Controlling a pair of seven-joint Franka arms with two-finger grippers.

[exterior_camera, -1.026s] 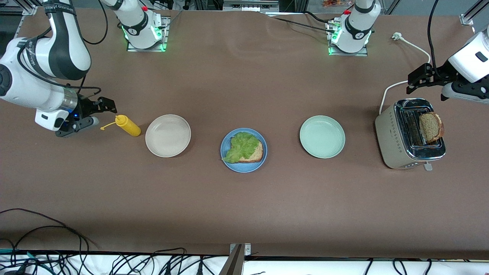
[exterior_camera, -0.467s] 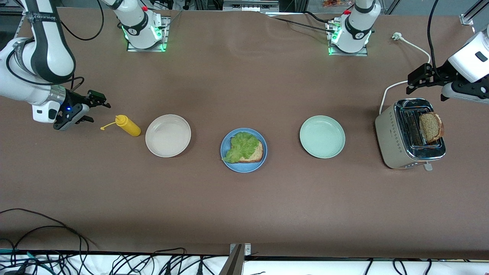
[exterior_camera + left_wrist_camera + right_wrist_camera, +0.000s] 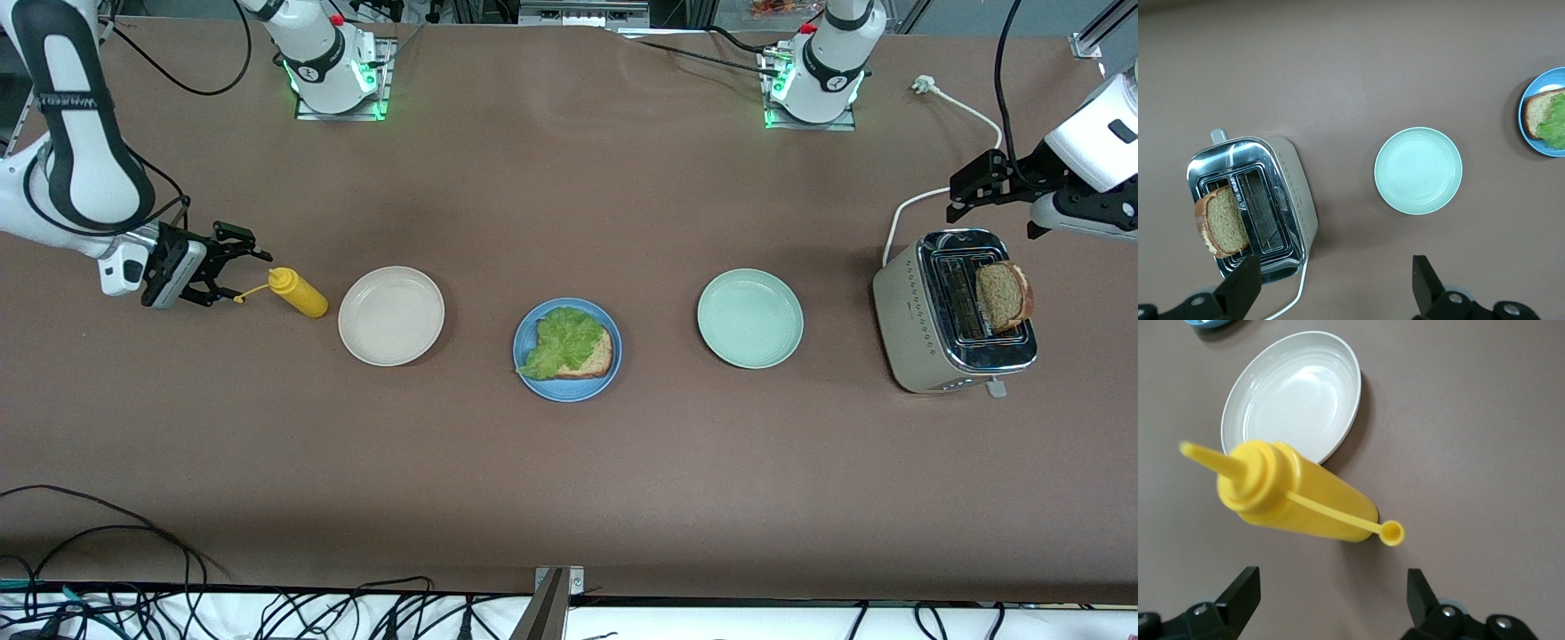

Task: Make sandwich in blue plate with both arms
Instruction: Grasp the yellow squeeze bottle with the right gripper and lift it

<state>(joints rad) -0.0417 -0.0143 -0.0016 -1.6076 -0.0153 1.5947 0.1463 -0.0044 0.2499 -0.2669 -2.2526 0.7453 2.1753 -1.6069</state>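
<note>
Yellow squeeze bottle (image 3: 300, 292) standing beside white plate (image 3: 390, 316), green plate (image 3: 749, 318) near toaster (image 3: 951, 310) holding a bread slice (image 3: 1003, 295).

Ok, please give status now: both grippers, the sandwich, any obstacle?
Left gripper open, over table by toaster. Right gripper open, at yellow bottle. Blue plate: one bread slice with lettuce; second slice in toaster. No obstacle.

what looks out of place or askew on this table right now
Two things. The yellow squeeze bottle stands upright beside the beige-white plate, its cap off and dangling on its tether. The bread slice leans crooked out of the toaster.
</note>
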